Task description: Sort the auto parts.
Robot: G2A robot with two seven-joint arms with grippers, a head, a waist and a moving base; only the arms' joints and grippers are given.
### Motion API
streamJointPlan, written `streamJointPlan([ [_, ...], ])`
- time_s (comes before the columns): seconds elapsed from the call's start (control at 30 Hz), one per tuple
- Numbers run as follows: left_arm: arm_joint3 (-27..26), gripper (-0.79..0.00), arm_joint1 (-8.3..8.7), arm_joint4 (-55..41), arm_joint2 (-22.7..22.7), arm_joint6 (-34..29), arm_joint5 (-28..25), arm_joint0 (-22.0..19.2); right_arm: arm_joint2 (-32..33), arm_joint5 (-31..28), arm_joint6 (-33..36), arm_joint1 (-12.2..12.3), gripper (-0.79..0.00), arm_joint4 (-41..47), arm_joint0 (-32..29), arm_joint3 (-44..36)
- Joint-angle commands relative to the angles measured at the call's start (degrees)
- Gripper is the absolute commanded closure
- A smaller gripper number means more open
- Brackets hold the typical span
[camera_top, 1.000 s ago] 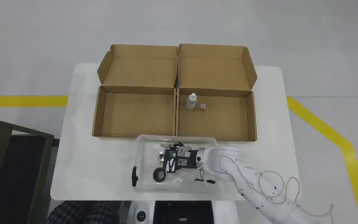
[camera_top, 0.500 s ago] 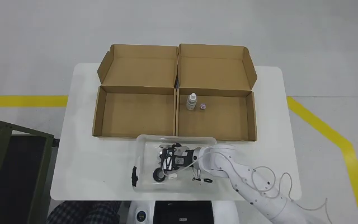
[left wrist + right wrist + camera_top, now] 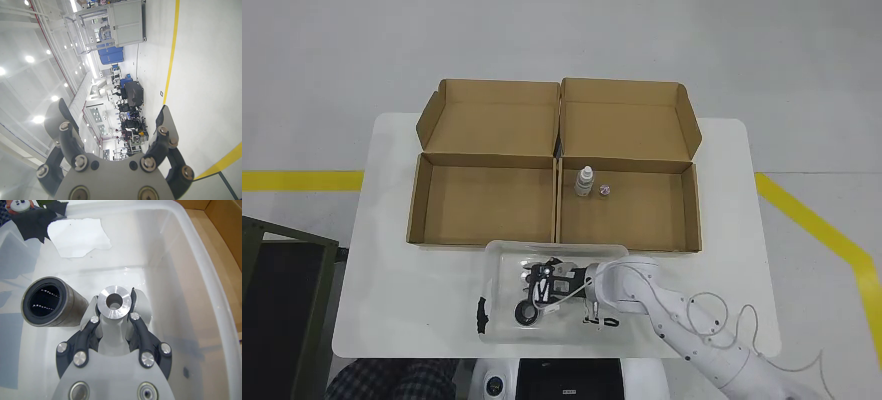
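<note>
My right gripper [image 3: 114, 306] is down inside the clear plastic bin [image 3: 191, 256], shut on a short silver metal sleeve [image 3: 121, 306] with a round bore facing the camera. Right beside it lies a larger dark linear bearing [image 3: 51, 306] with ball rows inside. From the top view, the right gripper [image 3: 542, 283] is in the bin's [image 3: 557, 246] left half, near a black ring [image 3: 527, 316]. My left gripper [image 3: 113, 111] points out across the room, open and holding nothing.
Two open cardboard boxes stand behind the bin: the left box [image 3: 482, 205] and the right box [image 3: 642, 215], which holds a small white bottle [image 3: 585, 181] and a tiny part [image 3: 606, 189]. Black torn tape is stuck on the left end of the bin. A white paper scrap [image 3: 79, 237] lies in the bin.
The right gripper has shifted a little to the left inside the bin. The boxes and their contents have not moved.
</note>
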Motion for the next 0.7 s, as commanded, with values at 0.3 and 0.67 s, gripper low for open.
streamJointPlan([
  [0.3,0.0,-0.785,0.0,0.0,0.0,0.0,0.0,0.0,3.7,-1.9,-2.5,1.1,0.0,1.1,-2.3,-5.1],
  [0.67,0.0,-0.785,0.0,0.0,0.0,0.0,0.0,0.0,10.6,-4.0,-5.9,3.1,0.0,1.9,-7.1,-15.5],
])
